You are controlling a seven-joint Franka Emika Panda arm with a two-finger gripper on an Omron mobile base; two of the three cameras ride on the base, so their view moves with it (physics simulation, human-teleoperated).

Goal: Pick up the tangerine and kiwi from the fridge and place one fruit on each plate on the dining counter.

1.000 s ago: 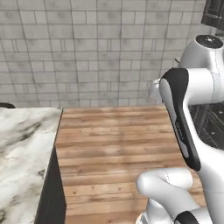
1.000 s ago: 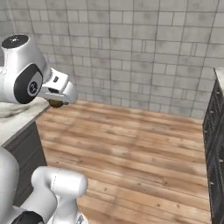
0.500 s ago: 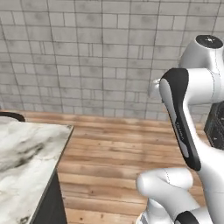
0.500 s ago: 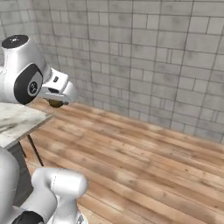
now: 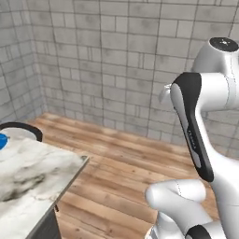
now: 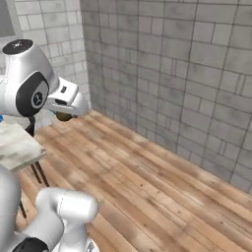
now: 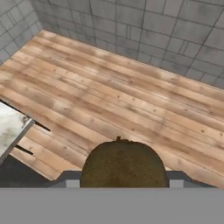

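A dark olive-brown kiwi (image 7: 124,162) sits between my fingertips, with my gripper (image 7: 124,178) shut on it. From the right base view the gripper (image 6: 67,111) hangs in the air off the counter's corner, above the wooden floor, and the kiwi (image 6: 63,116) pokes out below it. The dining counter (image 5: 31,173) with its veined marble top lies at the lower left; its corner also shows as dining counter (image 6: 16,143) and dining counter (image 7: 9,125). A sliver of the blue plate (image 5: 2,140) shows at the left edge on the marble.
A grey tiled wall (image 5: 107,60) stands behind a wide wooden plank floor (image 6: 147,187). A dark-rimmed round thing (image 5: 22,129) sits beyond the counter's far end. Thin dark legs (image 6: 35,173) stand under the counter's corner. My white arm (image 5: 205,126) fills the right side.
The whole picture has shifted: the base has turned, so the counter and wall have slid across both base views. The kiwi stays held in the shut gripper.
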